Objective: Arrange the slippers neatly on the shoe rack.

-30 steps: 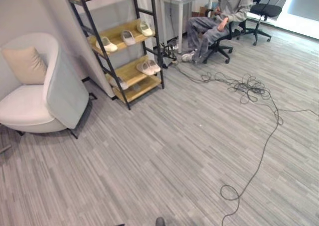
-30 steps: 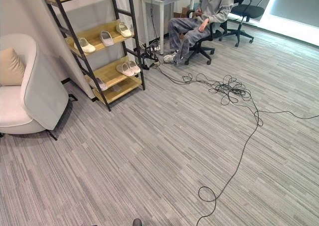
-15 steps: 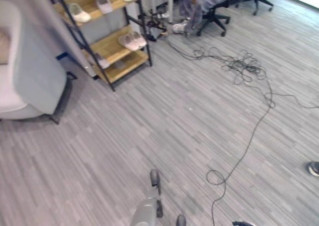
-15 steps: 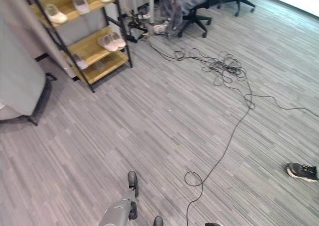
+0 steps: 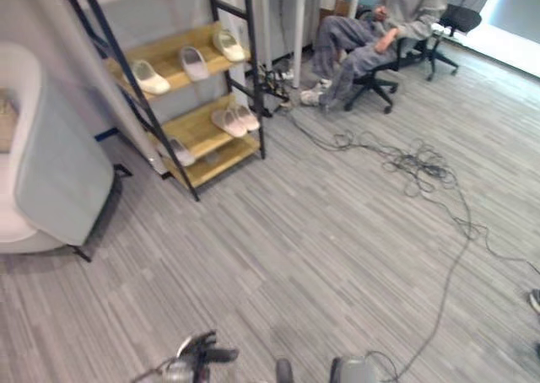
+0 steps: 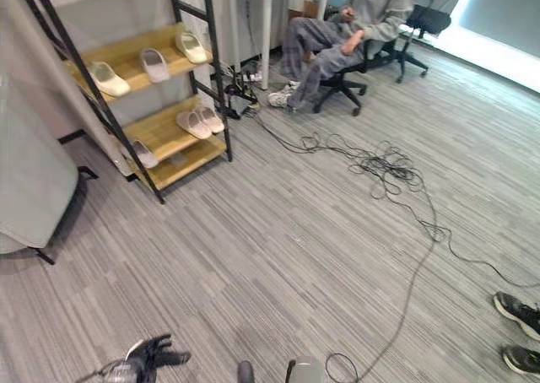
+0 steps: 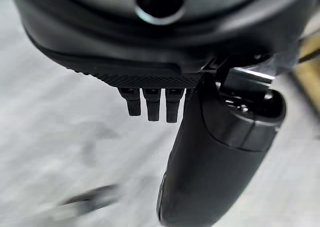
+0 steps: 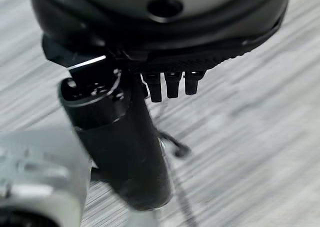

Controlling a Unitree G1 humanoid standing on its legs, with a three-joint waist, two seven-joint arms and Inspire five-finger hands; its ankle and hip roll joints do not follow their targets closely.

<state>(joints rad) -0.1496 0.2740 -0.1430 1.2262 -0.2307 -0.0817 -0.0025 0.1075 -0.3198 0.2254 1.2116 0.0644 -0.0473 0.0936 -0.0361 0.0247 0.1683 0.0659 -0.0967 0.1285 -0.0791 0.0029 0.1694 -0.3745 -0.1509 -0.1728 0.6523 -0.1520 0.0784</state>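
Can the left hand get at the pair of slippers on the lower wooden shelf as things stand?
Probably not from here. The left hand hangs low by the robot, fingers straight and holding nothing, while the pair of slippers sits on the black-framed wooden shoe rack across open grey floor. Walking closer looks unobstructed.

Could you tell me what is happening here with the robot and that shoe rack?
The slippers sit on the shoe rack by the wall: three on the upper wooden shelf, a pair lower down. The robot stands apart from the rack on the grey floor. Its left hand is open and holds nothing, and so is its right hand. A person sits at a desk.
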